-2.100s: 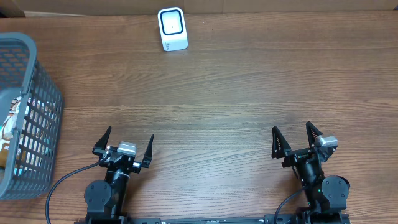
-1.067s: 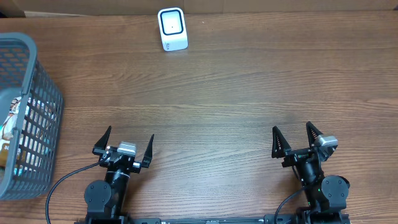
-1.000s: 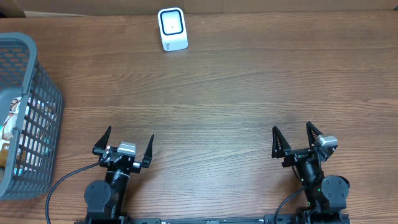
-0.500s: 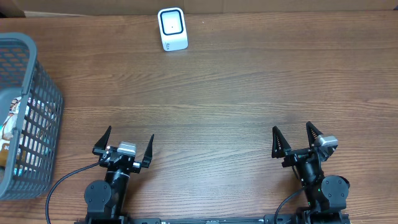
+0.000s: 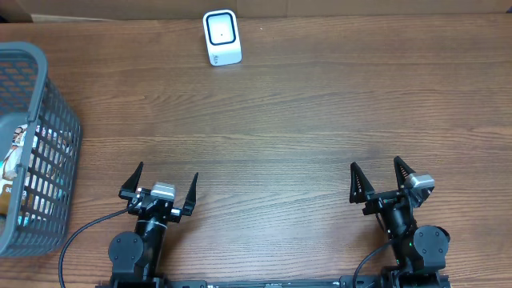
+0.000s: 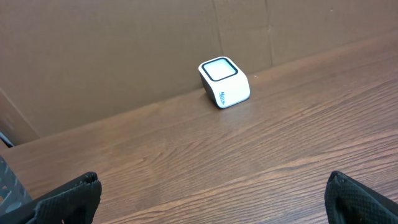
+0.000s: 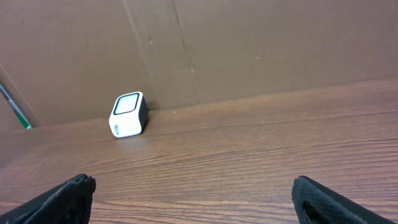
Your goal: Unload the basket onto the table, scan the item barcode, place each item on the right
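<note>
Left hand (image 5: 164, 178) and right hand (image 5: 375, 166) stand wide and empty above the brown wooden surface (image 5: 304, 120). The printed packet (image 5: 15, 150), likely light, crinkly and slippery, lies in the grey mesh basket (image 5: 50, 80); pinch its edge. White cube scanner (image 5: 221, 36) sits farthest.

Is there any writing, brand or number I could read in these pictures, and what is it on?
White scanner: a small blue mark on its front, too small to read.
Packets in the grey basket: printed wrapping, too blurred to read.
No text reads clearly anywhere.
</note>
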You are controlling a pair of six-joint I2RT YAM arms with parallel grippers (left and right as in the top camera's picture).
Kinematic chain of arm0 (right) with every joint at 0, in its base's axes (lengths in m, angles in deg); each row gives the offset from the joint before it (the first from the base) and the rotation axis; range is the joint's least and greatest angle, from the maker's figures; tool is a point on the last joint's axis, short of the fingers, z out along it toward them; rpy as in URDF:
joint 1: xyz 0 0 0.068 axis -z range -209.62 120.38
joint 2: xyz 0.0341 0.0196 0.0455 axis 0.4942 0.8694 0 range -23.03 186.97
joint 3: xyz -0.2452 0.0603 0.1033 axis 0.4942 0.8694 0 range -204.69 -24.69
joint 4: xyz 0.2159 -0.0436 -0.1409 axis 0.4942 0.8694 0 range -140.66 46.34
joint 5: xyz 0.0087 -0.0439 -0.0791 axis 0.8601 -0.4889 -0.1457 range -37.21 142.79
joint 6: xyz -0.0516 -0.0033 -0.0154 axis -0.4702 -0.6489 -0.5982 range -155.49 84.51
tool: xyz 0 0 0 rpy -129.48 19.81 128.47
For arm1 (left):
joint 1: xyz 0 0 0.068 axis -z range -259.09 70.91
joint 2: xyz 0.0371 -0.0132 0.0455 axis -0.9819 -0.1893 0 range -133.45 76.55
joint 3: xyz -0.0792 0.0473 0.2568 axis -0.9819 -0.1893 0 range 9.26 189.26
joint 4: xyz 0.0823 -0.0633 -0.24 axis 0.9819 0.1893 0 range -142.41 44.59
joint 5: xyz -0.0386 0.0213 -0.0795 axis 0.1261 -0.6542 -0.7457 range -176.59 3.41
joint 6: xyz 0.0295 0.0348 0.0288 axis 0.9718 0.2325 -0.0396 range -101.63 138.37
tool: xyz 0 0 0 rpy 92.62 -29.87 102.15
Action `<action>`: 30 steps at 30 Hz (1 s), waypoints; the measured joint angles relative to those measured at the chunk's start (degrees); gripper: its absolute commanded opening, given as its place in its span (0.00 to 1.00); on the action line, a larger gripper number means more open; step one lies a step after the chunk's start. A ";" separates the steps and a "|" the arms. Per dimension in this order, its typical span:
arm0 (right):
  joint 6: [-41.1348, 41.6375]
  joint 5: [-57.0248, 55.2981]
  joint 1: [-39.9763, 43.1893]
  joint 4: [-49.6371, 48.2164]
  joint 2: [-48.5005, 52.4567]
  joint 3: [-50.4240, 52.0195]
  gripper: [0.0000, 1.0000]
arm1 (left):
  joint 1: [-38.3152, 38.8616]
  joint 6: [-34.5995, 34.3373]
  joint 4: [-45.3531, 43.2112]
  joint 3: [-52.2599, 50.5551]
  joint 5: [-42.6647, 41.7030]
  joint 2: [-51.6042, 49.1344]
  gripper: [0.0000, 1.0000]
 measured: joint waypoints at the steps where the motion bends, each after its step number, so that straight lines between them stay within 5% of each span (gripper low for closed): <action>1: -0.04 -0.02 0.00 0.00 0.00 0.00 1.00 | 0.02 0.00 0.00 0.00 0.00 0.00 1.00; 30: -0.04 -0.39 0.00 0.02 0.00 0.00 1.00 | 0.00 1.53 0.00 0.00 0.00 0.00 0.99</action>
